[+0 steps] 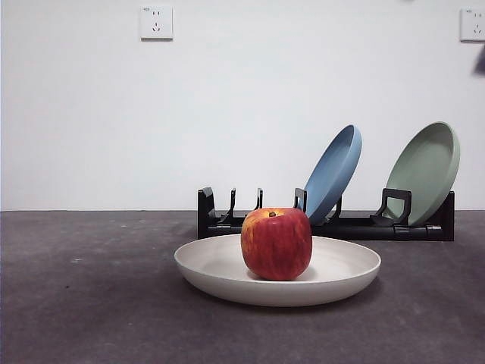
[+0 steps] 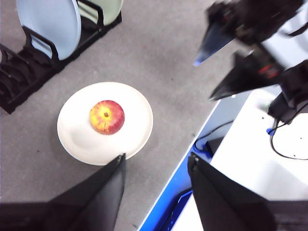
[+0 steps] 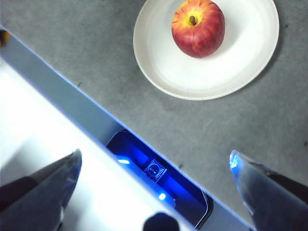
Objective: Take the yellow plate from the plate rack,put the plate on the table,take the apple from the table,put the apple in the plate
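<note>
- The apple point(image 1: 276, 244) sat upright on the yellow plate point(image 1: 220, 265), which lay flat on the table point(image 1: 91, 303) just in front of the plate rack point(image 1: 212, 220).
- A blue plate point(image 1: 333, 173) and a pale green plate point(image 1: 424, 173) leaned in the rack's right-hand slots.
- The left gripper point(image 2: 155, 180) hung high over the table's near edge, jaws apart and empty.
- The right gripper point(image 3: 155, 173) hung likewise, jaws wide and empty.
- Judged from this, the last step looked done; the next move called only for both arms to keep clear.

A matte blue round plate point(image 1: 333, 173) leans tilted beside a pale green round plate point(image 1: 426, 171). Behind them, two white wall sockets point(image 1: 156, 23) sit high on the plain white wall point(image 1: 91, 121).
</note>
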Robot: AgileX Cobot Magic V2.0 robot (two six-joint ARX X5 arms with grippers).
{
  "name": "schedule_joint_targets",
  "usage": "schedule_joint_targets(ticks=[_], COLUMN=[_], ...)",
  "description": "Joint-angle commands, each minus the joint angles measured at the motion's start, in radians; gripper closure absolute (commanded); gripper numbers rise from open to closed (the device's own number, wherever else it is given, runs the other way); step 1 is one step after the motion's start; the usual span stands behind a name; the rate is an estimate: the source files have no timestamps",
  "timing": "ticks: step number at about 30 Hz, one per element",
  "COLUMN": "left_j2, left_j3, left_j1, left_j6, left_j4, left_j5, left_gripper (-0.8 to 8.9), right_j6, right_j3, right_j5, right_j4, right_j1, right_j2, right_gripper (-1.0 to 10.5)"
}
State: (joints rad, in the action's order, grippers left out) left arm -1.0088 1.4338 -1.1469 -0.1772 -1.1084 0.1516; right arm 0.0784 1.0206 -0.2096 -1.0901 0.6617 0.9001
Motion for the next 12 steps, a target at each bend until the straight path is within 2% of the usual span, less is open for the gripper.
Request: schedule_joint_targets(ticks=[1,3,6,8,9,12], left_j2=[-0.014,-0.022,-0.031,-0.032,-0.032,-0.032], left_j3=[-0.005,-0.005,-0.005,-0.005,-0.005,-0.005], left_j1=[-0.003,-0.003,-0.003,-0.003,-0.003,-0.003], left_j6=[-0.005,-0.005,-0.006,-0.006,-0.006,-0.006], left_j4=[-0.012,-0.024,-0.037,-0.038,-0.038,-0.038], left_j5=[0.001,0.000,0.001,0.001,0.001,0.001], left_gripper=[5.98,6.29,8.37,8.22,8.22,8.22], right_j6=[0.038,0.038,0.039,0.038,0.037,0.038], right_j3=[-0.007,-0.007,-0.007,-0.007,-0.007,-0.007], right_j5=[-0.002,-0.002,-0.001,-0.001,-0.001,-0.001], right_j4=[-0.044,-0.073,-0.108,-0.117,-0.116,-0.115], right_j1=[0.002,0.002,0.002,0.002,0.002,0.002], right_j2=[-0.059,-0.087,-0.120,-0.135,-0.139,-0.149], right_gripper=[3.3,3.7,6.4,9.1,9.7,9.5])
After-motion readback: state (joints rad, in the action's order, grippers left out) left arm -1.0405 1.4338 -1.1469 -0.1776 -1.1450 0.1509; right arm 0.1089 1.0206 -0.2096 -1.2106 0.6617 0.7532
